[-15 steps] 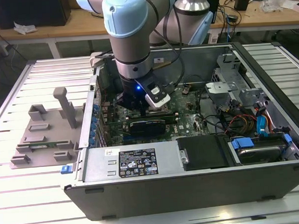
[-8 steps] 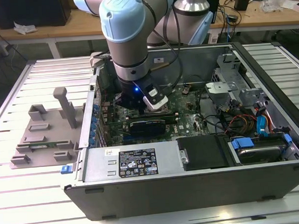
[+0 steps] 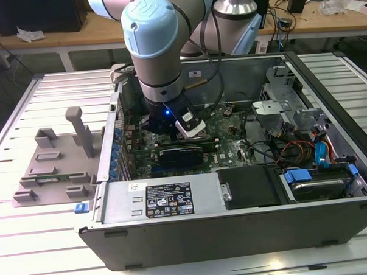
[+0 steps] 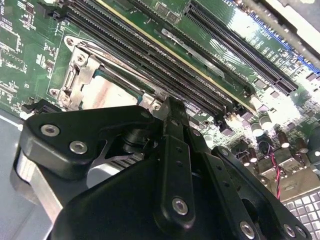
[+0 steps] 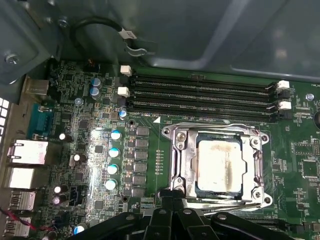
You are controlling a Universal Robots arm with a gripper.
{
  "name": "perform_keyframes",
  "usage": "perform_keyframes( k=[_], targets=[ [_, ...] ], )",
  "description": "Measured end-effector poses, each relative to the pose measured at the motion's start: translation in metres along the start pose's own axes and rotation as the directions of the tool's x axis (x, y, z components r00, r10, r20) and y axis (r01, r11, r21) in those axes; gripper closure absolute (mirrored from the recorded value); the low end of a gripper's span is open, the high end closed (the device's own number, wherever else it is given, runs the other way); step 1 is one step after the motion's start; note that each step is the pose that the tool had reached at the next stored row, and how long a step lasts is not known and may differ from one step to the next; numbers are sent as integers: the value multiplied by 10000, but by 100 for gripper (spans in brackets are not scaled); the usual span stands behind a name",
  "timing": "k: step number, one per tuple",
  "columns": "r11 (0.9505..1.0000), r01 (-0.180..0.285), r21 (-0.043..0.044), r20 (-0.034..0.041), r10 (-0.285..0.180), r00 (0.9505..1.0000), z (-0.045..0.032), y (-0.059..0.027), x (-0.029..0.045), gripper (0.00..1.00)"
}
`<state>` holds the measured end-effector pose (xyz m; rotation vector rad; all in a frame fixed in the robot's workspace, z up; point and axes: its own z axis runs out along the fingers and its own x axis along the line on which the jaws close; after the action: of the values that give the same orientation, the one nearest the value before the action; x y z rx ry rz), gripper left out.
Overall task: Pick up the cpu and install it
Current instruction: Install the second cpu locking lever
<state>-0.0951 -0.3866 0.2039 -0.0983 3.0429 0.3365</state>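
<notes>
Now, the arm reaches down into the open grey metal computer case [image 3: 235, 214], which lies on its side on the slatted white tabletop [image 3: 30, 254]. The black pincer [image 4: 167, 107] hangs low over the green motherboard [image 5: 100, 165], its tip just beside the socket edge in both wrist views.

The cpu, a small flat square chip with a dull silver metal top [image 5: 220, 165], already sits inside the silver metal socket frame [image 5: 177, 160], below the row of black memory slots [image 5: 200, 95]. Its top carries a smear of brownish residue. It looks level in the frame, corners hidden under the bracket.

Pincer state: nothing is held between the fingers; they are shut together.

Judgement: the pick and placement appear finished; the step in hand is the seating or release end of the install. The work at this point calls for a straight vertical clearance, with no sideways drag across the chip or the socket's retention lever, and a check that the chip lies flat.

The grey plastic tray with upright posts [image 3: 56, 161] rests on the tabletop towards the exterior view's left, outside the case, well apart from the arm.
</notes>
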Motion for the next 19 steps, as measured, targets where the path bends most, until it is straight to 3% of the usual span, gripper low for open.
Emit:
perform_keyframes(
  k=[3, 6, 7, 10, 15, 19],
  targets=[
    [10000, 0, 2, -1, 0, 10000, -15, 2, -1, 89],
    [10000, 0, 1, 0, 0, 10000, -122, 27, -10, 89],
    [10000, -1, 3, -1, 1, 10000, -191, 42, -17, 89],
    [10000, -8, 1, -25, 8, 10000, -201, 40, -49, 89],
    [10000, -40, -4, -144, 40, 9999, -199, 13, -161, 89],
    [10000, -53, -8, -199, 53, 9998, -205, -26, -188, 89]
  ],
)
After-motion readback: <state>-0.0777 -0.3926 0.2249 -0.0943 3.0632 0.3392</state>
